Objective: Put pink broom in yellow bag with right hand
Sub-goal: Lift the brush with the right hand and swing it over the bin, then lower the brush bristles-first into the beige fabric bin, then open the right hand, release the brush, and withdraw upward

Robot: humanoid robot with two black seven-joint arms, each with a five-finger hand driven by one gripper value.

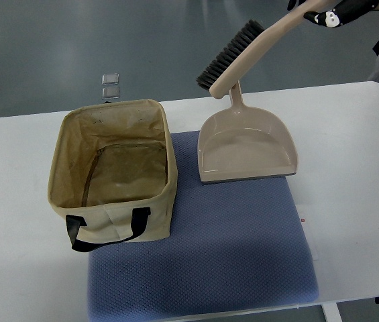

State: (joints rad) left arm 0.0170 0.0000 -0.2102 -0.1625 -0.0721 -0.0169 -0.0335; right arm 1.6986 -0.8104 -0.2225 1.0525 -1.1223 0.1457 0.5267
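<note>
Right hand (330, 13) is gripping the pink broom (243, 57) by its handle, holding it tilted above the dustpan (246, 147), right of the open yellow bag (112, 174) sitting on the blue mat (229, 248).

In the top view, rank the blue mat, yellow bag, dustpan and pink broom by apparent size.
1. blue mat
2. yellow bag
3. dustpan
4. pink broom, though it is raised in the right hand, nearer the camera and partly cut off, so its rank is unsure.
</note>
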